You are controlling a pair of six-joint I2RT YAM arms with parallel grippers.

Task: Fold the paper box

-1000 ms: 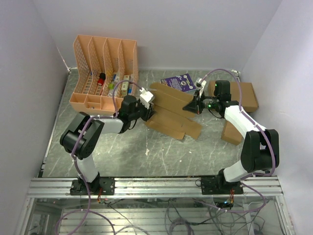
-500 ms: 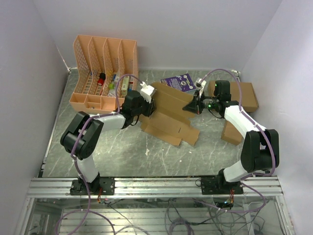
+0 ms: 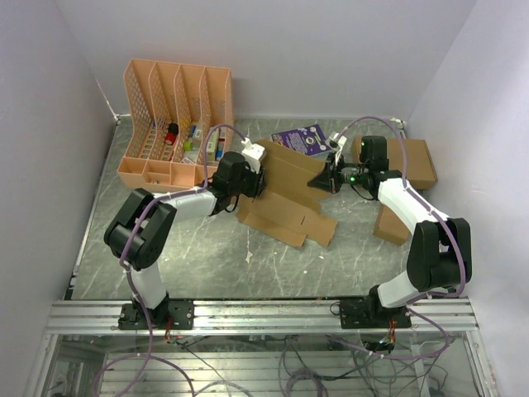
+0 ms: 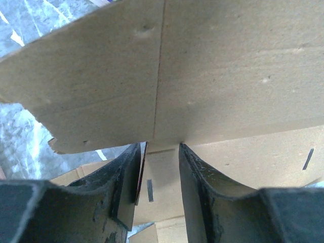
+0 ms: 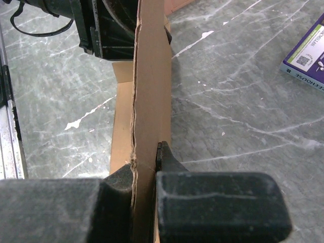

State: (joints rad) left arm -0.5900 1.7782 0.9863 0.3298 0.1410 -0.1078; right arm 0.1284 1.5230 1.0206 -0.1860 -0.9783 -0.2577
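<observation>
The paper box (image 3: pixel 285 198) is a brown die-cut sheet in mid-table, its far half raised and its near half flat. My right gripper (image 3: pixel 326 178) is shut on the raised panel's right edge; in the right wrist view the panel (image 5: pixel 152 76) stands edge-on between the pinched fingers of that gripper (image 5: pixel 147 162). My left gripper (image 3: pixel 254 179) is at the sheet's left side. In the left wrist view that gripper (image 4: pixel 161 148) has its jaws apart with nothing between them, and its tips touch the lower edge of the raised panel (image 4: pixel 212 76).
A pink slotted organizer (image 3: pixel 173 124) with small items stands at the back left. A purple book (image 3: pixel 302 139) lies behind the sheet. A larger brown box (image 3: pixel 411 161) and a small brown carton (image 3: pixel 390 223) sit at the right.
My left gripper has stayed against the sheet. The sheet's far half has stayed about as it was and its near half has shifted a little to the front left. My right gripper has held its grip in place.
</observation>
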